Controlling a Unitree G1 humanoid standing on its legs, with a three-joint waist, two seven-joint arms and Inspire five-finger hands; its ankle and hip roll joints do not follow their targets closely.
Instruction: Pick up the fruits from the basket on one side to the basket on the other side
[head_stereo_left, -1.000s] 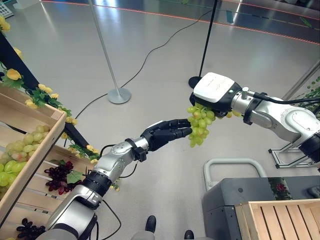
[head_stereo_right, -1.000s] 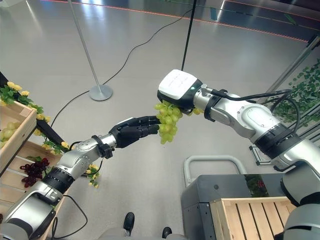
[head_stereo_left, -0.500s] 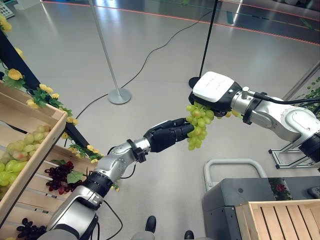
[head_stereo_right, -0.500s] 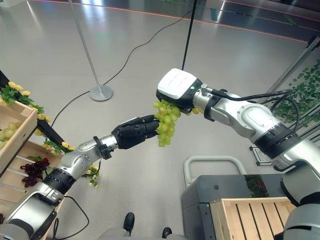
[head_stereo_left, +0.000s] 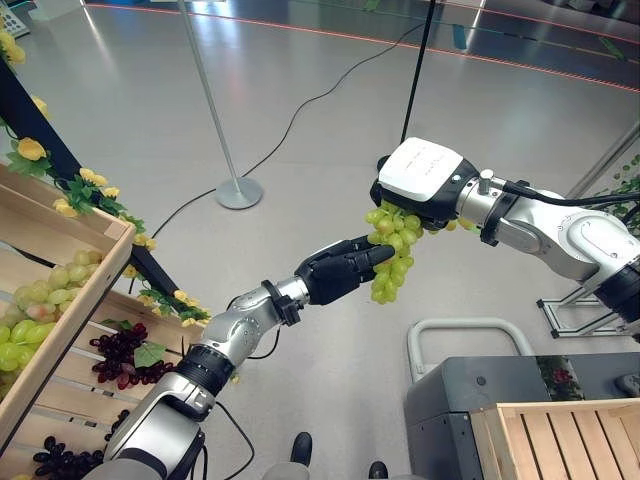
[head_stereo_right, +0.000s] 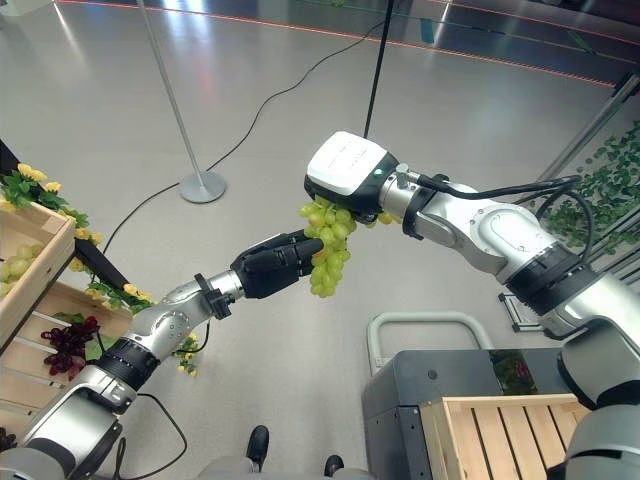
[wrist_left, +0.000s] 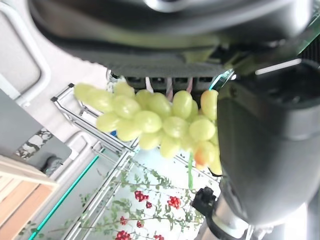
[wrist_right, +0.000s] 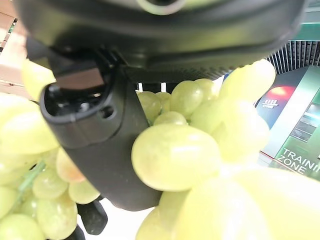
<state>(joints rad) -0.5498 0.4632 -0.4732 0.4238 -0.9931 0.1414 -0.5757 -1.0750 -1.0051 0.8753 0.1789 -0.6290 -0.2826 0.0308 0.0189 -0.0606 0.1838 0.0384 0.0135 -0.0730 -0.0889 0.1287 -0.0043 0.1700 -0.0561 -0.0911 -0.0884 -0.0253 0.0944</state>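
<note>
In the left eye view, the right hand (head_stereo_left: 420, 185) hangs over the bare floor at about 1 o'clock, clenched from above on the top of a bunch of green grapes (head_stereo_left: 392, 250) that dangles below it. The left hand (head_stereo_left: 340, 272) reaches in from 7 o'clock, its fingers extended along the bunch's side and touching it, not curled around it. The risk I judge here is a mid-air handover failing: if the right hand lets go before the left has closed, the bunch falls to the floor, well apart from either basket. The grapes are smooth, rounded and glossy, loosely clustered on a thin stem, so single berries could tear off under a sideways pull.

In the right eye view, the slatted wooden basket (head_stereo_right: 500, 435) sits at 5 o'clock on a grey cart, and the crate (head_stereo_right: 25, 260) with more green grapes lies at 9 o'clock; the held bunch is between them, near neither.

In the left wrist view, the bunch hangs past the dark fingers, pale and waxy, one berry tinged orange.

In the right wrist view, a dark, hard-shelled thumb (wrist_right: 95, 145) presses into plump berries crowded round it.
</note>
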